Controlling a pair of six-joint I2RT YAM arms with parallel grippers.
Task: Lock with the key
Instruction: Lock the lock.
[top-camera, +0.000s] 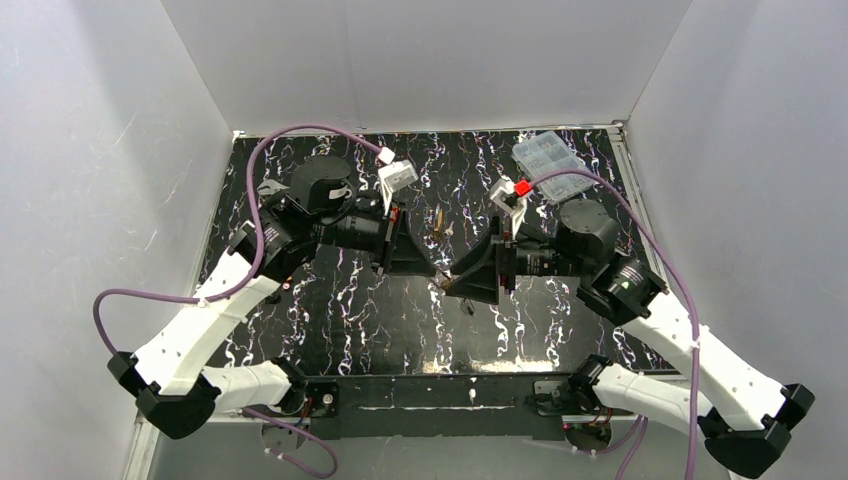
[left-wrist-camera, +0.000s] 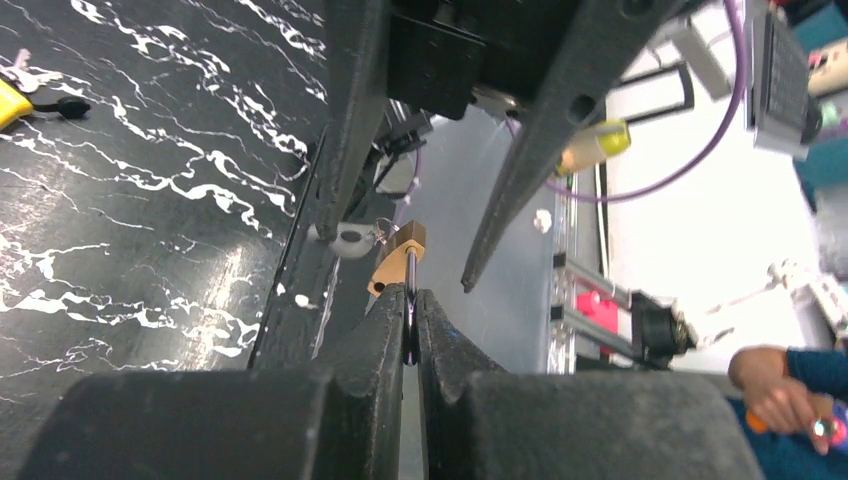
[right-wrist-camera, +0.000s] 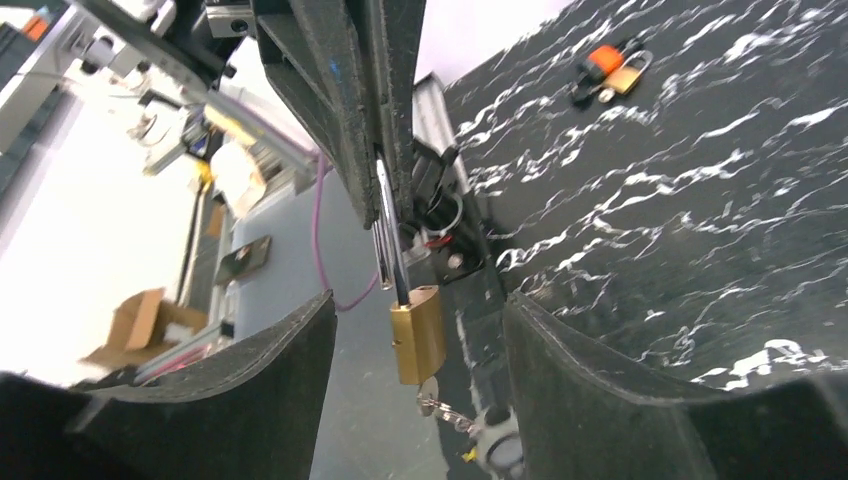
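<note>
The lock (right-wrist-camera: 417, 330) is a small brass padlock held in the air, off the black marbled table (right-wrist-camera: 700, 230). My left gripper (left-wrist-camera: 410, 300) is shut on its thin silver shackle (right-wrist-camera: 392, 240). The key (right-wrist-camera: 428, 392) sticks out of the bottom of the lock body, and a short chain runs from it to a white tag (right-wrist-camera: 495, 440). My right gripper (right-wrist-camera: 418, 300) is open. Its fingers (right-wrist-camera: 270, 380) stand on either side of the brass body with a gap on each side. In the top view both grippers meet nose to nose at mid-table, left gripper (top-camera: 437, 272) against right gripper (top-camera: 456, 284).
A second small padlock with an orange part (right-wrist-camera: 610, 68) lies on the table beyond the grippers. A clear plastic compartment box (top-camera: 550, 165) sits at the back right. Purple cables loop over both arms. White walls close in the table on three sides.
</note>
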